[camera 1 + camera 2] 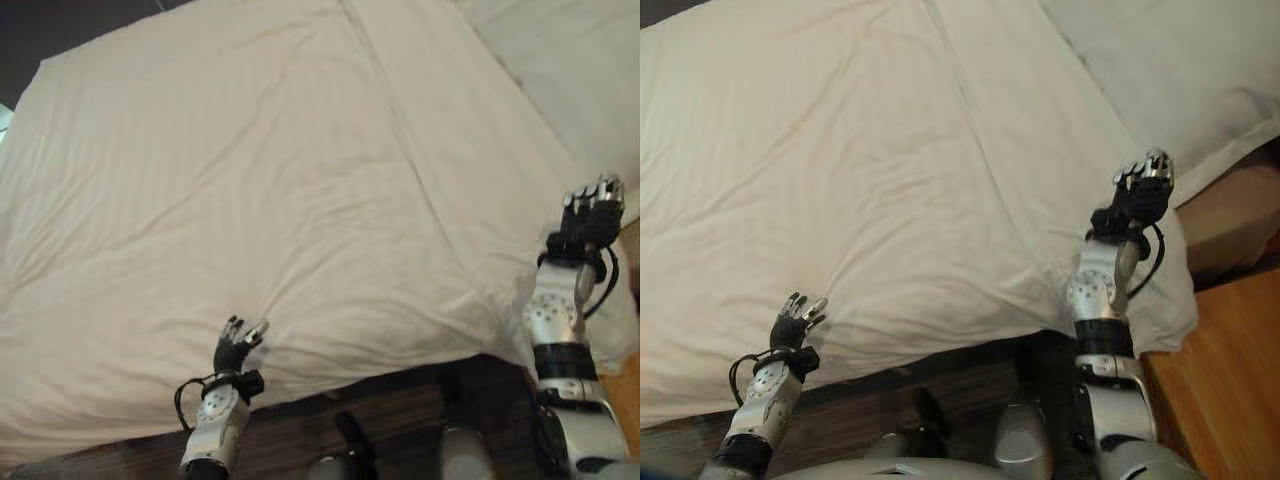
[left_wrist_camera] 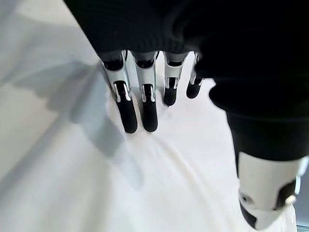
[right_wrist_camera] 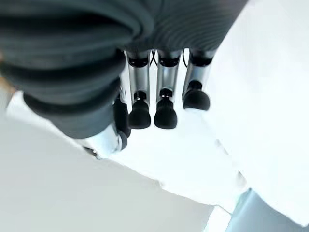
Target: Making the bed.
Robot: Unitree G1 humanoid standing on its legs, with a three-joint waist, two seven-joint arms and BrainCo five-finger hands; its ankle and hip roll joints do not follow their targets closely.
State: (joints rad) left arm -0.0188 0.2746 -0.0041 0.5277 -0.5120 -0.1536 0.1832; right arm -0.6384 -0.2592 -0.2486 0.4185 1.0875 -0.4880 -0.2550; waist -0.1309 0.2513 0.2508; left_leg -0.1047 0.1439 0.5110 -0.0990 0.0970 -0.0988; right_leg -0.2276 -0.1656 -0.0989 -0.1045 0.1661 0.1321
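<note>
A white duvet (image 1: 300, 180) lies spread over the bed, with shallow creases and a long fold running from the far side toward the near right corner. My left hand (image 1: 238, 345) hovers at the duvet's near edge with its fingers (image 2: 128, 104) straight and open, holding nothing. My right hand (image 1: 1143, 195) is raised over the duvet's near right corner, its fingers (image 3: 165, 104) curled nearly shut and empty. A white pillow (image 1: 1160, 60) lies at the far right, beside the duvet.
The bed's near edge runs across the lower part of the eye views, with dark floor (image 1: 400, 400) below it. A wooden floor (image 1: 1230, 350) lies to the right of the bed, and a brown padded surface (image 1: 1230, 215) shows under the pillow's end.
</note>
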